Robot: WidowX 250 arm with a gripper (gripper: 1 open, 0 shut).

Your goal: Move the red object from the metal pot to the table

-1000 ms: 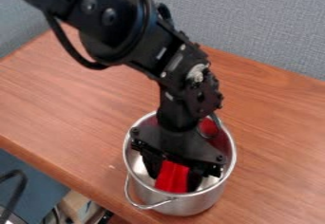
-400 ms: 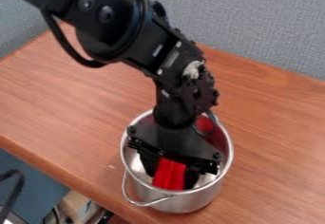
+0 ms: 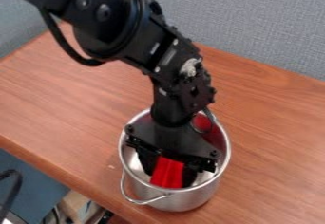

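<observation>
Grey-blue wall (image 3: 254,24) behind wooden tabletop, plain, faintly textured, evenly lit. Soft diffuse light, no hard shadows on wall. Below tabletop's near edge, lower left: dim floor area with dark cables (image 3: 15,195), details too blurred to identify.

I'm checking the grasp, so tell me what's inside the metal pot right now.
Inside the metal pot are the red object and the hand, reaching straight down around it. The hand covers the pot's bottom and most of the block.

The red object (image 3: 172,176), a matte block, stands tilted inside the shiny metal pot (image 3: 174,200) on the wood-grain table (image 3: 64,85).
</observation>
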